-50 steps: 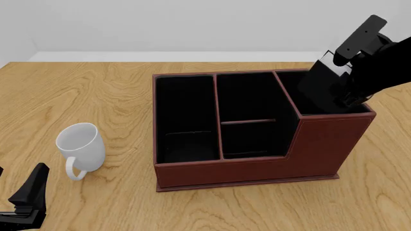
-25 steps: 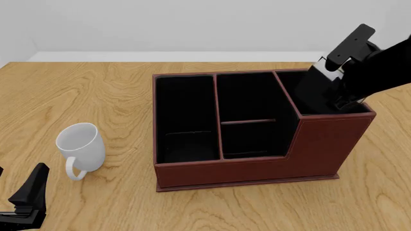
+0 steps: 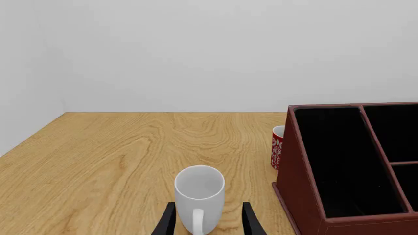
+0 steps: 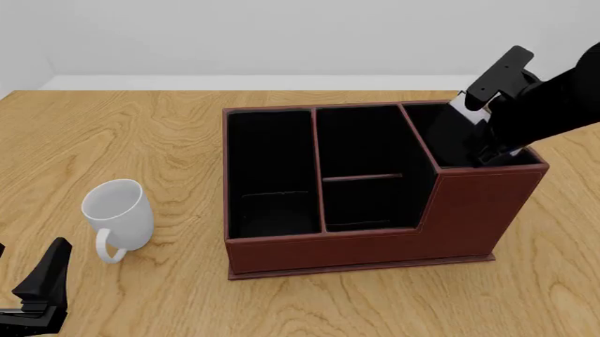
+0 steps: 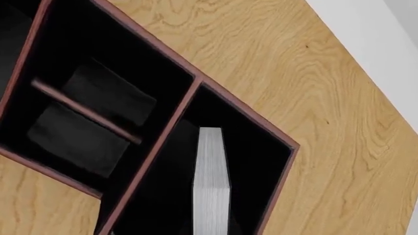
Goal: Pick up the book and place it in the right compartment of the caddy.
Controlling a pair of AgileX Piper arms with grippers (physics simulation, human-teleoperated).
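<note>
Black book (image 5: 210, 181) with white pages stands on end inside the red-brown caddy's (image 4: 375, 246) tall right compartment (image 4: 440, 144).
Right gripper (image 4: 487, 151) holds it; left gripper (image 3: 207, 223) hangs open over the wooden table (image 4: 140, 133).

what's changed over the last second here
The right gripper has lowered the book deeper into the right compartment of the caddy, so less of it shows above the rim. The white mug and left gripper stayed put.

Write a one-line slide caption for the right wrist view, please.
Book, white page edges up, inside the caddy's right compartment.
</note>
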